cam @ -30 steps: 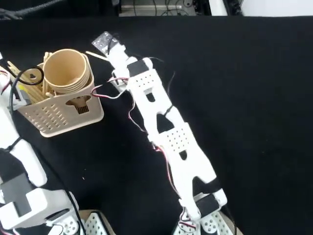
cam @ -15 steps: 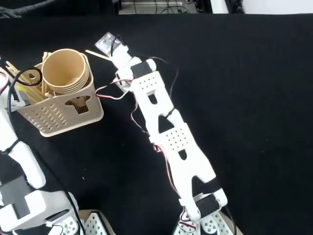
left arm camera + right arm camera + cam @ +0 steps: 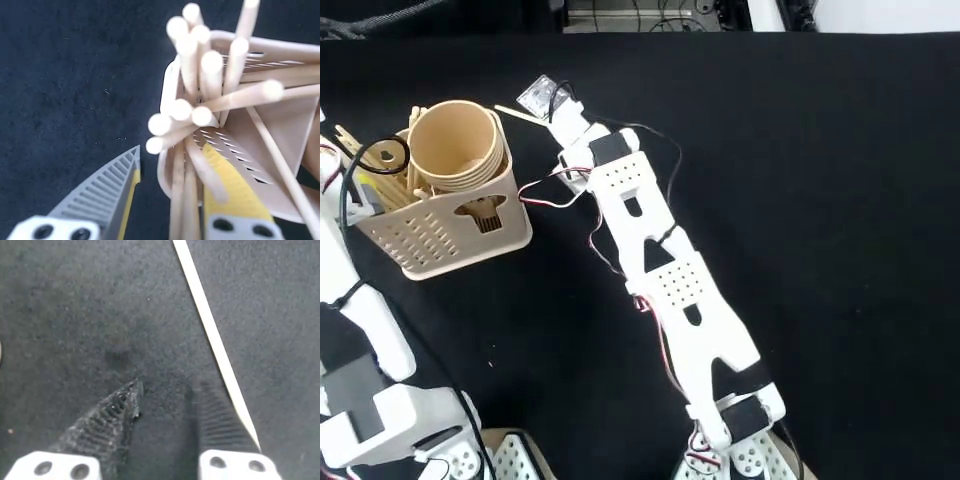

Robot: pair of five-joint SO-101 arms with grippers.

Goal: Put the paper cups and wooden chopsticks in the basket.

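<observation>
A beige slotted basket stands at the table's left, holding a stack of paper cups and several wooden chopsticks. My left gripper is open, its jaws astride the basket's wall, with a bundle of chopsticks poking up between them. One loose chopstick lies on the black cloth by the basket's back right corner. My right gripper hovers low over it, open. In the right wrist view the chopstick runs alongside one finger, outside the gap of the right gripper.
The right arm stretches diagonally from the front edge to the back left. The left arm's base stands at the front left, with a cable loop over the basket's corner. Black cloth covers the table's right half.
My right gripper has moved slightly lower. The left arm wavered a little but holds its place at the basket.
</observation>
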